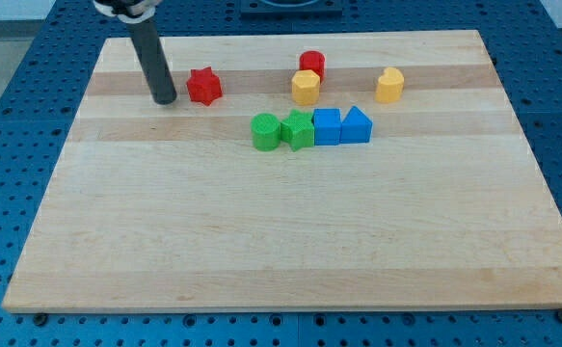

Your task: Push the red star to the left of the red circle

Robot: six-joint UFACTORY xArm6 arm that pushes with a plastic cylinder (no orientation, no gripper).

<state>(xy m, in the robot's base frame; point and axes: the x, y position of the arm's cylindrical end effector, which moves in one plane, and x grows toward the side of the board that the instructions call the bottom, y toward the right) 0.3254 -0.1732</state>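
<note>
Rod, jawless and holding nothing, had my tip (165, 99) just to the view's left of the red star (203, 86); the red circle (311, 65) sat well beyond, rightward; a steady rightward push through the star's middle seemed best, stopping short of the yellow block (306, 88).

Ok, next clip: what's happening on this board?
A dark rod is working a wooden board. My tip rests just on the view's left of the red star-shaped block, close beside it. The red circular block sits further toward the view's right, touching a yellow block. So the star already lies left of the circle, with a gap between them.
</note>
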